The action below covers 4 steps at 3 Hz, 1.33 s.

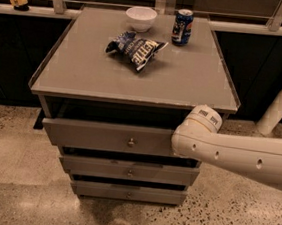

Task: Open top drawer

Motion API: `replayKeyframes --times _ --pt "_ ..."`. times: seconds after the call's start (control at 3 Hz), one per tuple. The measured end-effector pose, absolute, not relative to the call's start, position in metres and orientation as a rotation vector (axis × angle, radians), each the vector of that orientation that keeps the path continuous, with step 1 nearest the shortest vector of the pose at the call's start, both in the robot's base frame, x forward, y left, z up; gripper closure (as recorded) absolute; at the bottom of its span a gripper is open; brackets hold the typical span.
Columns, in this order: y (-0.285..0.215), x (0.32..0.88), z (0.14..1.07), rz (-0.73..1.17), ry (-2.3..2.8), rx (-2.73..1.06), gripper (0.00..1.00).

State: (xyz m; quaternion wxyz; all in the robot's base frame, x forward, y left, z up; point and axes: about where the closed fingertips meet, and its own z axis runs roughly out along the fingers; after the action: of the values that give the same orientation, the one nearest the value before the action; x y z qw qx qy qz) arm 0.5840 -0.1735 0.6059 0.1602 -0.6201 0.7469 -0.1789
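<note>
Wide grey top drawer [103, 135], probably rigid, is offering its small brass knob [131, 142]; gripper is hiding behind white arm [237, 157] at its right end, grasp untellable

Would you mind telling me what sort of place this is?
Probably an office break area: a grey drawer cabinet bearing a bowl, soda can and chip bag, on speckled floor. The gripper is at the top drawer's right end.

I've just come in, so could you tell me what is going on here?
The robot's arm reaches in from the right, with its gripper at the right end of the top drawer. That drawer stands partly open. A bowl, a can and a chip bag sit on the cabinet top.
</note>
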Motion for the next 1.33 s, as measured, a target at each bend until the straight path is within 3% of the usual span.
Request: replayKeyframes --times 0.33,0.67,1.33 --pt "-0.174 0.584 0.606 -0.511 2.134 -1.771 0.85" --pt "-0.174 0.585 0.614 -0.511 2.134 -1.771 1.00" --pt "-0.176 0.581 0.619 -0.512 2.135 -1.762 1.00"
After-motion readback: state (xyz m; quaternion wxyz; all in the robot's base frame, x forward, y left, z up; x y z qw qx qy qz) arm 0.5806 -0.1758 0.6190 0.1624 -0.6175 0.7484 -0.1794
